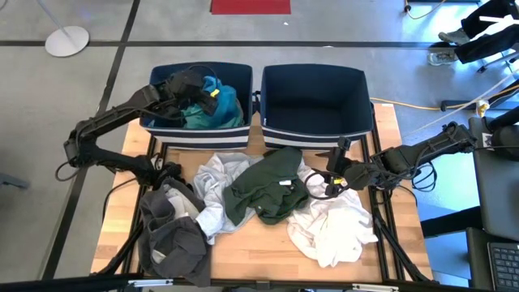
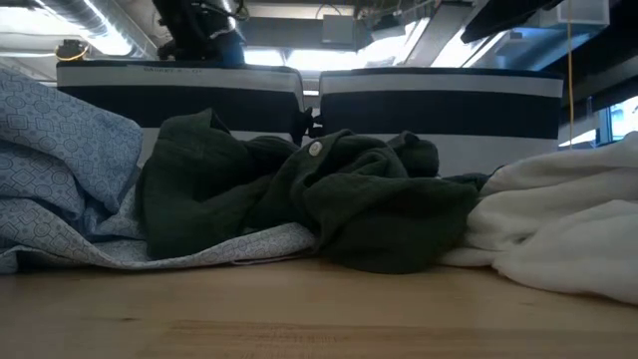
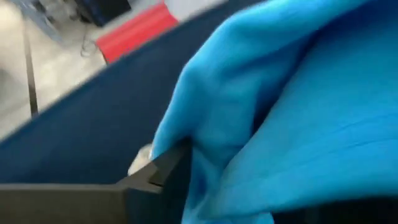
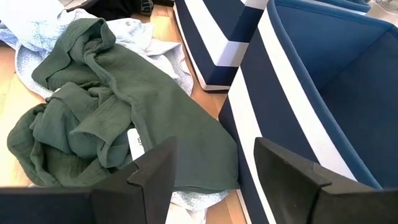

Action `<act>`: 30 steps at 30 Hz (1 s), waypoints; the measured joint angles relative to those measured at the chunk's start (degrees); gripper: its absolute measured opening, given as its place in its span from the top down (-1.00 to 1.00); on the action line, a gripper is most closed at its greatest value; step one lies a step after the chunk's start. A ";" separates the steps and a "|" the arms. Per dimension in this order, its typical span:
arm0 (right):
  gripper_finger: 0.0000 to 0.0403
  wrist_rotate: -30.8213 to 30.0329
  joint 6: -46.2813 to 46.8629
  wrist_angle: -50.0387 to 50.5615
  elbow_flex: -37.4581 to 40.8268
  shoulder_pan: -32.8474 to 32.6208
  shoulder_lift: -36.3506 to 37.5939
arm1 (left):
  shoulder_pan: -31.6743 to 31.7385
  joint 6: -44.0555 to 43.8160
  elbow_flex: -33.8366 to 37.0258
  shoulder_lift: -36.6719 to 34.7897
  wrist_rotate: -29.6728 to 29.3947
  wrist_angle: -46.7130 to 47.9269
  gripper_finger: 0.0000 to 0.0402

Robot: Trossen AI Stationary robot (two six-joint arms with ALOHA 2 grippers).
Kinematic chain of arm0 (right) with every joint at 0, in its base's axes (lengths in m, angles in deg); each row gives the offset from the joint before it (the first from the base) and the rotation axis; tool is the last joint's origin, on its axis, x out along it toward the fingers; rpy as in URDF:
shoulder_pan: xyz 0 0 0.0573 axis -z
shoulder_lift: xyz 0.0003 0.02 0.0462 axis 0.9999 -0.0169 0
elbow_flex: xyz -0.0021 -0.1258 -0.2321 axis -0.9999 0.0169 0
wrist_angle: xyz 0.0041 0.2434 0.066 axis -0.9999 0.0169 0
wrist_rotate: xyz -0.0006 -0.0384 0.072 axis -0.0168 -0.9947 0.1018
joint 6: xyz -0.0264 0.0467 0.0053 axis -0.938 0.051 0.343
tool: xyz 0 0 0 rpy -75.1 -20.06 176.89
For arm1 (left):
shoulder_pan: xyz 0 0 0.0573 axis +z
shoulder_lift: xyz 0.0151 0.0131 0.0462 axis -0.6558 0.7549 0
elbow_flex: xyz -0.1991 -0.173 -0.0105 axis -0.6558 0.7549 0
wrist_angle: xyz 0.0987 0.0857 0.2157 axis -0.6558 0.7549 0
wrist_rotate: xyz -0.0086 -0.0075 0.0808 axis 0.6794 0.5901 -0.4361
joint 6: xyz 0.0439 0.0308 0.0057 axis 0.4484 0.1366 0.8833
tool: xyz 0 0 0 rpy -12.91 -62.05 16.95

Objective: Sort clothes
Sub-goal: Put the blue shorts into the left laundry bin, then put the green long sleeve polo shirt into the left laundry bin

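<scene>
Over the far left bin (image 1: 162,122), the left gripper (image 1: 197,88) is dropping the turquoise garment (image 1: 215,105); whether its fingers are apart I cannot tell. Near the right bin (image 1: 357,113), the right gripper (image 1: 334,180) waits with fingers apart beside the dark green garment (image 1: 268,191), probably the next to pick.

Two dark jointed arms (image 1: 105,122) trailing black cables
</scene>
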 joint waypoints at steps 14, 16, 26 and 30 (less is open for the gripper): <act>-0.06 0.04 0.00 -0.49 0.00 0.00 0.00 | -5.82 -4.97 -8.24 -8.56 12.60 7.62 -0.08; -0.06 0.46 -0.01 -0.88 0.00 0.02 0.00 | -8.81 -4.82 -8.24 -9.36 14.01 7.36 -0.08; -0.06 3.57 1.72 -1.08 0.00 0.00 0.00 | -28.92 -9.04 -8.17 -6.76 7.93 6.93 -0.08; -0.06 5.62 2.91 -1.03 -0.02 0.00 0.00 | -37.21 -11.50 -8.17 -4.19 2.75 6.95 -0.08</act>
